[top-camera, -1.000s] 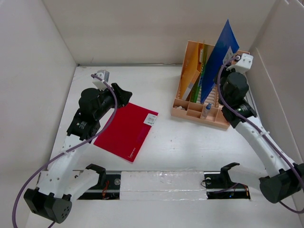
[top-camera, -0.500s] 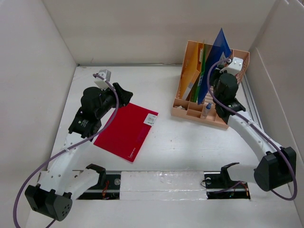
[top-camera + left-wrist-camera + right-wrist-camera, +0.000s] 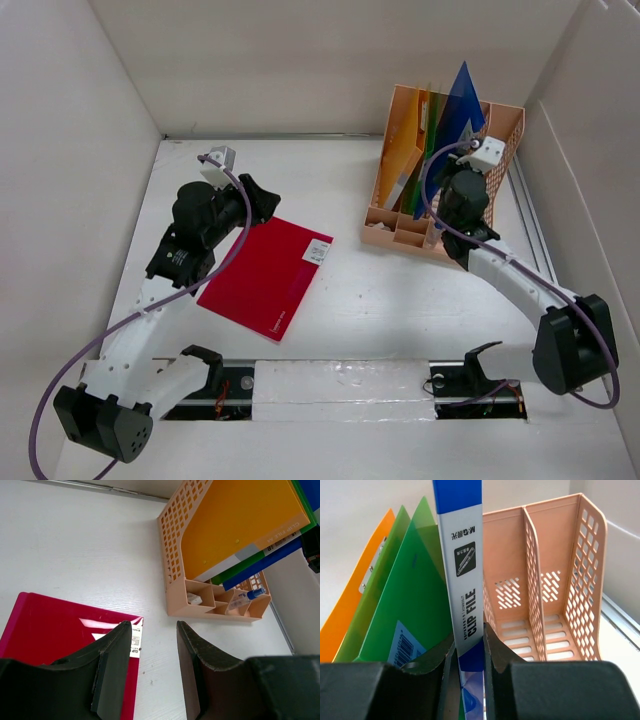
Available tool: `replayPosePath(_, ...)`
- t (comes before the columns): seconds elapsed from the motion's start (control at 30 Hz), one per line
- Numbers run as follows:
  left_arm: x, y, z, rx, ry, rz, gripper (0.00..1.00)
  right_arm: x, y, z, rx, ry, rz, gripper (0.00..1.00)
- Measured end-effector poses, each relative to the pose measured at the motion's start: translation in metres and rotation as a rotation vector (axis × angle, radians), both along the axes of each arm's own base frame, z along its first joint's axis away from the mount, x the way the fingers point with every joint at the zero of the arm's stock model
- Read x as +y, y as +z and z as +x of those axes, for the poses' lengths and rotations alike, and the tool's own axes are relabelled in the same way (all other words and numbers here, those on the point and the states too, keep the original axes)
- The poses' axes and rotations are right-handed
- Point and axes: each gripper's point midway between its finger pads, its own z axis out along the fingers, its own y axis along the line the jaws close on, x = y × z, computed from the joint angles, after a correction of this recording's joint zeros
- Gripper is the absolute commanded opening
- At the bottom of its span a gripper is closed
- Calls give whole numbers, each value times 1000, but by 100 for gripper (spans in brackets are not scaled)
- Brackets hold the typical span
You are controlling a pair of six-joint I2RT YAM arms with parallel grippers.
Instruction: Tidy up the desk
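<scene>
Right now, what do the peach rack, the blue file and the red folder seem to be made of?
The peach rack: matte moulded plastic, judging by its slotted walls. The blue file: probably thin plastic sheet, semi-glossy, printed spine label. The red folder: likely glossy plastic, since light glares on it.

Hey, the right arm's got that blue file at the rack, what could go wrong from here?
The right hand pinches the blue plastic clip file at its spine, tilted beside the green translucent folder; released now, it might tip or wedge against it. Pushing down could shove the peach slotted plastic rack. The flat red folder below the open left hand may prove hard to pinch.
</scene>
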Motion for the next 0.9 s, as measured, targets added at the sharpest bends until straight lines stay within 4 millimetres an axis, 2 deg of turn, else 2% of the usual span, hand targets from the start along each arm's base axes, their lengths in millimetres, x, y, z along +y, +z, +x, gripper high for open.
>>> replayPosePath(0.5,0,0,0,1,0,1,37,-6,14,1,-68,-40,-38,0)
replayPosePath(0.67,0,0,0,1,0,0,37,-1,7,9,-74,-37,-35,0)
replayPosePath(0.77,0,0,0,1,0,0,37,4,-4,13,-74,-28,-19,0)
replayPosePath(0.9,0,0,0,1,-1,0,37,8,-8,10,-97,-30,20,0)
